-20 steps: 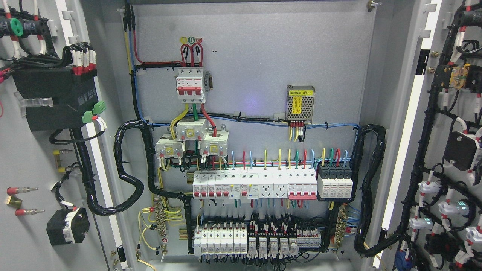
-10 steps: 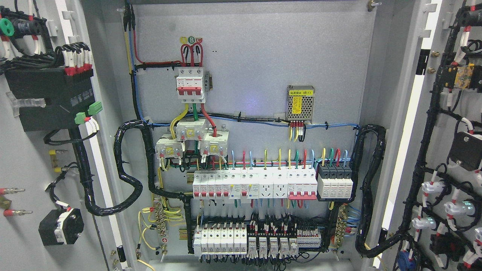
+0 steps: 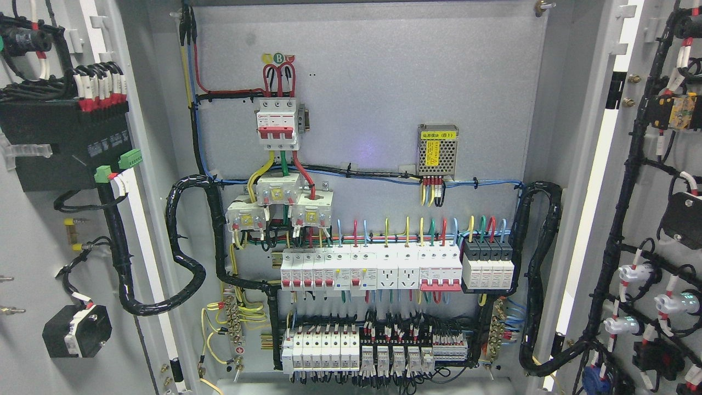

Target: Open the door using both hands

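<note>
You are looking straight into an open electrical cabinet, and neither hand of the robot shows anywhere in the head view, so you cannot tell whether either is open, closed or gripping anything.

Take the grey back panel (image 3: 384, 82) as your landmark. The left door (image 3: 33, 236) stands swung open to the left of it, its inner face turned toward you. On that face a black module (image 3: 66, 145) sits high up, with red-and-white ferruled wires and two green plugs at its right edge, and a small black socket block (image 3: 77, 331) is mounted lower down. The right door (image 3: 666, 219) stands open to the right of the panel, carrying black cable looms and a column of white lamp backs.

On the panel itself, a red-handled main breaker (image 3: 278, 124) sits upper left of centre, with three white current transformers (image 3: 279, 206) just below it. A small meshed power supply (image 3: 437, 150) with a yellow label is mounted right of centre. Across the lower half runs a row of white breakers (image 3: 370, 269), ending in four black-topped modules at its right end. Below that row lies a second rail of terminal blocks (image 3: 378, 351). A thick black wrapped cable bundle (image 3: 186, 247) loops from the panel's left edge across to the left door, and another one (image 3: 540, 274) runs down the panel's right edge.
</note>
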You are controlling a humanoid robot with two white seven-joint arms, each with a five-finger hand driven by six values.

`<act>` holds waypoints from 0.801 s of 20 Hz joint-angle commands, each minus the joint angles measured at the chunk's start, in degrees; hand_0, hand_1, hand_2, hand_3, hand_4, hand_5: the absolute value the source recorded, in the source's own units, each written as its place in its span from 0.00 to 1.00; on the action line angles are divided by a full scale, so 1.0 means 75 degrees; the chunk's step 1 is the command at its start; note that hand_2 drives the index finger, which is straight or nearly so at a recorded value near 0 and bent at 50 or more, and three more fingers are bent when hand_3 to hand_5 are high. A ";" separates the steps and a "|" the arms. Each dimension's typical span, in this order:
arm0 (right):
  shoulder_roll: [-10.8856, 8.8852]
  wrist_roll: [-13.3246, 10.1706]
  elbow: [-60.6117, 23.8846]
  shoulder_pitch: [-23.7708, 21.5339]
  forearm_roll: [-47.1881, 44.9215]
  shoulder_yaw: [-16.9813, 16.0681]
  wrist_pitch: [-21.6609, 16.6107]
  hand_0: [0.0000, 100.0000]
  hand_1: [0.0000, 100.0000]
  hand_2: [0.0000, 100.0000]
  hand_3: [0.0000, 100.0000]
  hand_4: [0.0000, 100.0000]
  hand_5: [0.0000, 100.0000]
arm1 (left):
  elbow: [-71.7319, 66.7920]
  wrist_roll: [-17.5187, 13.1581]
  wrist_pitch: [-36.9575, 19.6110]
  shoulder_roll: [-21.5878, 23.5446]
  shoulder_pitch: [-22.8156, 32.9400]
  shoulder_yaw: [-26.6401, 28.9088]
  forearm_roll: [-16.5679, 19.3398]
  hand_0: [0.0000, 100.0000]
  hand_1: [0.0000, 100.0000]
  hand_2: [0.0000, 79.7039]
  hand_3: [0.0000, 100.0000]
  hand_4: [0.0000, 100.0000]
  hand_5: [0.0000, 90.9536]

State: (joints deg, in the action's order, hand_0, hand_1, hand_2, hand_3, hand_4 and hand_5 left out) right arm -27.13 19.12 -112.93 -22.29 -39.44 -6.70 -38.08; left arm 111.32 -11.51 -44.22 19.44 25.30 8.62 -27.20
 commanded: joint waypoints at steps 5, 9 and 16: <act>-0.0426 0.0099 0.0163 -0.0051 -0.0471 -0.0254 0.0143 0.00 0.00 0.00 0.00 0.00 0.00 | -0.0428 0.0000 -0.2811 0.0302 0.0177 0.0877 -0.0417 0.00 0.00 0.00 0.00 0.04 0.00; -0.0566 0.0110 0.0256 -0.0039 -0.0506 -0.0313 0.0156 0.00 0.00 0.00 0.00 0.00 0.00 | -0.0534 0.0000 -0.2776 0.0279 0.0130 0.1029 -0.0428 0.00 0.00 0.00 0.00 0.04 0.00; -0.0778 0.0308 0.0409 -0.0109 -0.0904 -0.0559 0.0167 0.00 0.00 0.00 0.00 0.00 0.00 | -0.0850 0.0000 -0.2578 0.0267 -0.0080 0.1124 -0.0417 0.00 0.00 0.00 0.00 0.04 0.00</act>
State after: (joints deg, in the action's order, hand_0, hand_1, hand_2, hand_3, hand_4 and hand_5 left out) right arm -30.56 20.33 -111.31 -22.72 -44.44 -8.79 -36.87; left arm 108.12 -11.53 -44.22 21.05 25.93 14.34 -30.17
